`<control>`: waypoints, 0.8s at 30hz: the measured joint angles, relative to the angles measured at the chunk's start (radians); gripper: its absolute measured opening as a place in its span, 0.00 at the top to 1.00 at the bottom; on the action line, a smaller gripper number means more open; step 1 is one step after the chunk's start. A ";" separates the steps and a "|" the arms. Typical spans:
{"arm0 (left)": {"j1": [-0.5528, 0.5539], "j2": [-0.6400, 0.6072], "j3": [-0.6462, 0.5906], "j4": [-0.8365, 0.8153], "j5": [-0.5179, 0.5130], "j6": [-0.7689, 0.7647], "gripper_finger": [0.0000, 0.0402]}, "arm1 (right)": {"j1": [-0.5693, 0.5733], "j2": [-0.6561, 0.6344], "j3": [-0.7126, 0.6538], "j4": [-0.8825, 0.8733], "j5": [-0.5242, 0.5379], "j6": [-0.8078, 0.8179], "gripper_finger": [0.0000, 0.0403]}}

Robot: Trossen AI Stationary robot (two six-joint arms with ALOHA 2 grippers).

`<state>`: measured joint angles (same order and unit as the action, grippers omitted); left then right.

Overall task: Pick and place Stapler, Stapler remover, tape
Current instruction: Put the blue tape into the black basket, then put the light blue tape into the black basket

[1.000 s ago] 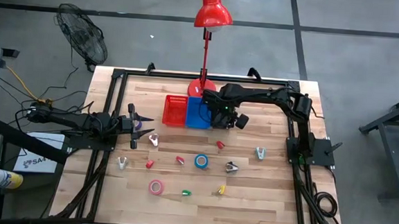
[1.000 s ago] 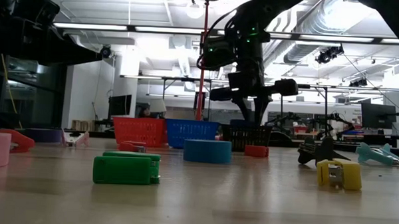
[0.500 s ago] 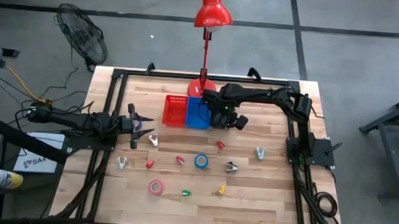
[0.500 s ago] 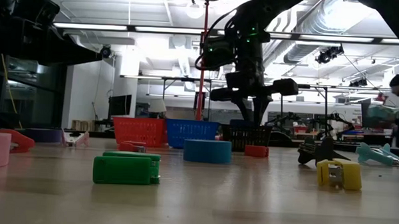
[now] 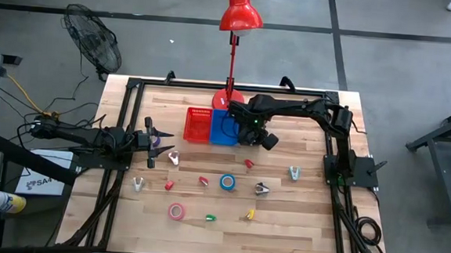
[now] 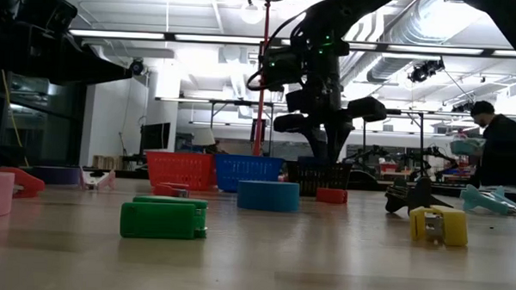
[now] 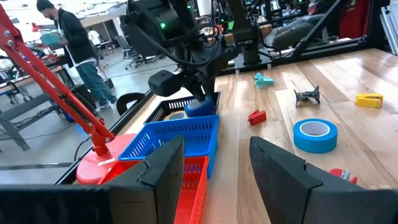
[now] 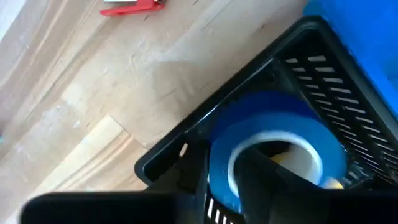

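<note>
My right gripper (image 5: 252, 135) is shut on a blue tape roll (image 8: 273, 140) over the black bin (image 8: 186, 140), which stands to the right of the blue bin (image 5: 225, 128) and the red bin (image 5: 198, 125). The left wrist view shows the roll (image 7: 200, 107) at the black bin's rim (image 7: 177, 106). A second blue roll (image 5: 227, 181) and a pink roll (image 5: 176, 211) lie flat on the table. Small staplers lie around them, among them red (image 5: 249, 164), green (image 5: 210, 217) and yellow (image 5: 250, 214). A black staple remover (image 5: 262, 189) and a teal one (image 5: 295, 173) lie further right. My left gripper (image 5: 152, 142) is open and empty at the table's left. My right gripper holds the blue roll by its ring wall (image 8: 221, 168), with one finger (image 8: 264, 177) inside the open centre and the other outside. The fingers come from above, pointing down. The roll hangs on them over the black bin's inside; whether it rests on the bin's floor is hidden.
A red desk lamp (image 5: 238, 17) stands on its base behind the bins at the far edge. Two pale staple removers (image 5: 173, 158) (image 5: 138, 185) lie near my left gripper. A person (image 6: 499, 149) stands in the room beyond the table. Bare wood lies along the near edge.
My right gripper has turned a little about its wrist while staying over the black bin with the blue roll. My left arm has kept still.
</note>
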<state>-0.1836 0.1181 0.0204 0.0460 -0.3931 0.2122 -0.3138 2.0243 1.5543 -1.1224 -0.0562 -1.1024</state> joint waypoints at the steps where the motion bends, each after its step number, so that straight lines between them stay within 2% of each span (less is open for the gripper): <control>1: 0.000 0.000 0.000 0.000 0.000 0.000 0.55 | 0.000 0.000 0.000 0.002 0.001 0.008 0.78; 8: 0.000 0.000 0.000 0.000 0.000 0.000 0.55 | 0.000 0.000 0.000 0.004 0.017 0.083 0.61; 12: 0.000 0.000 0.000 0.000 0.000 0.000 0.55 | 0.000 -0.011 0.000 0.010 0.050 0.137 0.55; 18: 0.000 0.000 0.000 0.000 0.000 0.000 0.55 | 0.013 -0.073 0.001 0.011 0.074 0.280 0.53; 24: 0.000 0.000 0.000 0.000 0.000 0.000 0.55 | 0.062 -0.127 0.001 0.011 0.062 0.553 0.55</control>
<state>-0.1836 0.1184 0.0204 0.0460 -0.3931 0.2123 -0.2522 1.8971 1.5551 -1.1113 0.0059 -0.5496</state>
